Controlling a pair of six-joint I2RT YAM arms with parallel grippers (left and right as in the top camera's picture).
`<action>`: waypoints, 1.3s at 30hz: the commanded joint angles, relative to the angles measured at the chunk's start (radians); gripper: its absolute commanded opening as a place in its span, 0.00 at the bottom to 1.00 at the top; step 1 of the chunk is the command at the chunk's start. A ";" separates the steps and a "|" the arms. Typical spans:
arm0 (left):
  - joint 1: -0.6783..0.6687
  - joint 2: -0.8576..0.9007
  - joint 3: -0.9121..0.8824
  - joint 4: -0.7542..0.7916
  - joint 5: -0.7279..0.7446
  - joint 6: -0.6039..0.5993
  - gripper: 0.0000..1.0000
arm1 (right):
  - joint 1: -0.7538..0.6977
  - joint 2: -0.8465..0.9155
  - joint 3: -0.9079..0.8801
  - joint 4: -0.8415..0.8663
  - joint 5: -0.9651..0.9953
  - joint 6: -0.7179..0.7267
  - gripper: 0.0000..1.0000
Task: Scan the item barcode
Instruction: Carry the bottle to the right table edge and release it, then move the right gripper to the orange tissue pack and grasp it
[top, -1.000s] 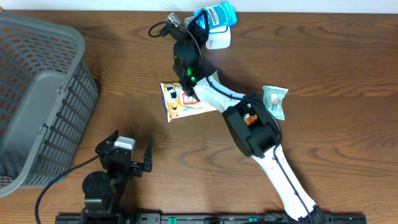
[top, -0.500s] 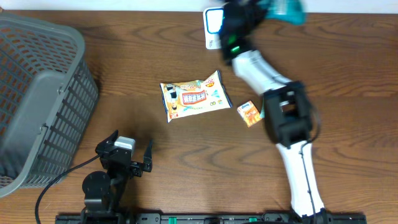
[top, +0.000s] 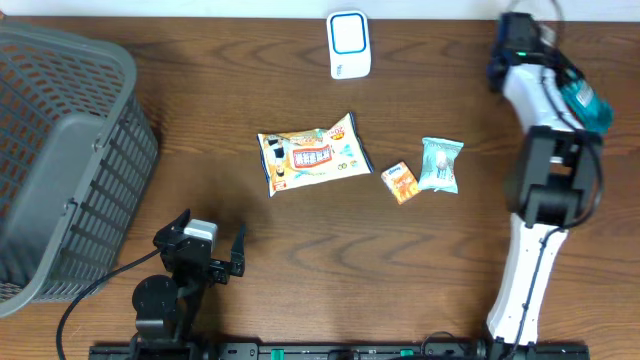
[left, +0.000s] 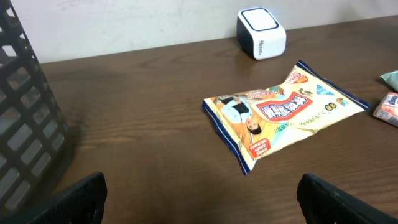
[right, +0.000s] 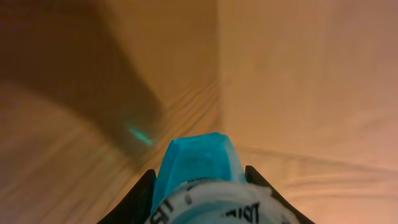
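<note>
Since the right arm swung off the scanner (top: 349, 45) a second ago, the blue-topped item (top: 590, 105) now sits out at the far right edge of the table (top: 200, 110), well apart from the scanner. It was held right over the white unit; half a second ago it was mid-swing. My read is that the presentation pass is done and the item is being carried clear. Can't tell from here whether the barcode actually registered.

Nothing else has moved: snack bag (top: 310, 155), small orange packet (top: 400, 183) and pale green packet (top: 440, 163) lie where they were, mid-table, and the basket (top: 60, 150) is at the left.

The right pincer (right: 199, 190) is partly closed, pinching the item. The wrist view shows both fingers (right: 134, 199) flanking its white label, blue tip pointing away. The grip looks firm.

The left pincer (left: 199, 205) is spread fully wide, holding and touching nothing. It is parked low at the front left, facing the snack bag.
</note>
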 joint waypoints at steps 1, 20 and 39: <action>0.005 -0.005 -0.015 -0.025 0.013 0.017 0.98 | -0.119 -0.028 0.019 -0.057 -0.077 0.220 0.01; 0.005 -0.005 -0.015 -0.025 0.013 0.017 0.98 | -0.425 -0.091 0.020 -0.245 -0.644 0.350 0.79; 0.005 -0.005 -0.015 -0.025 0.013 0.017 0.98 | -0.314 -0.568 0.020 -0.327 -1.662 0.593 0.99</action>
